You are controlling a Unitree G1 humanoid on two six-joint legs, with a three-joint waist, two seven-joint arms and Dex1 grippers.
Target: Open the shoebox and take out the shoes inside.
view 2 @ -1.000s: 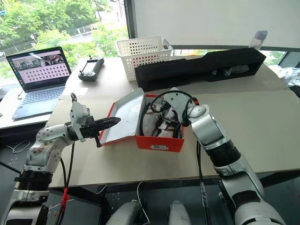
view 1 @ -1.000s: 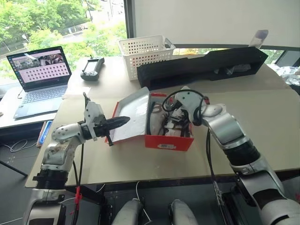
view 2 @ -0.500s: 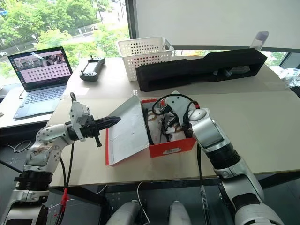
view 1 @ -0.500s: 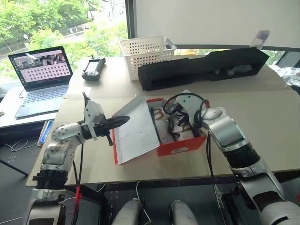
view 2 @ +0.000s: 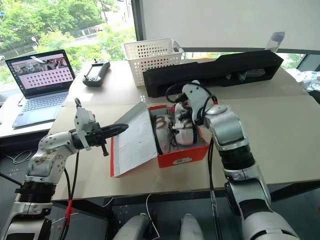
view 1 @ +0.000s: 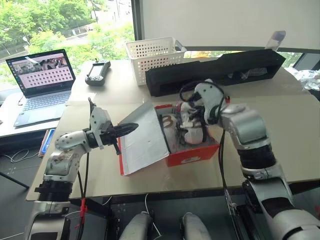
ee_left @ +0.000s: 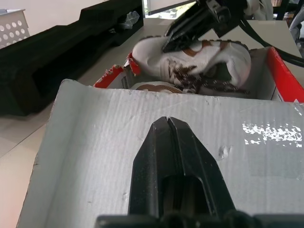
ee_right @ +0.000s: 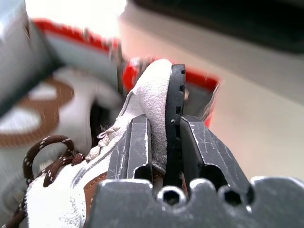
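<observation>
The red shoebox (view 1: 192,156) lies open on the table, its white-grey lid (view 1: 142,140) folded out to the left. My right gripper (ee_right: 164,137) is shut on the front part of one whitish shoe (view 1: 192,126), holding it tilted just above the box. The shoe's brown laces dangle. The other shoe (view 1: 169,123), with a brown curved marking, lies inside the box by the lid hinge. My left gripper (view 1: 131,127) is shut and level, its tips over the lid's upper left edge (ee_left: 167,121).
A long black box (view 1: 215,70) and a white perforated basket (view 1: 155,55) stand behind the shoebox. Farther left sit a laptop (view 1: 42,80) and a black controller (view 1: 98,72). Bare tabletop lies to the right of the box.
My right gripper closed on a shoe inside the box and rose with it. The box swung round and its lid dropped flatter. My left arm stayed still.
</observation>
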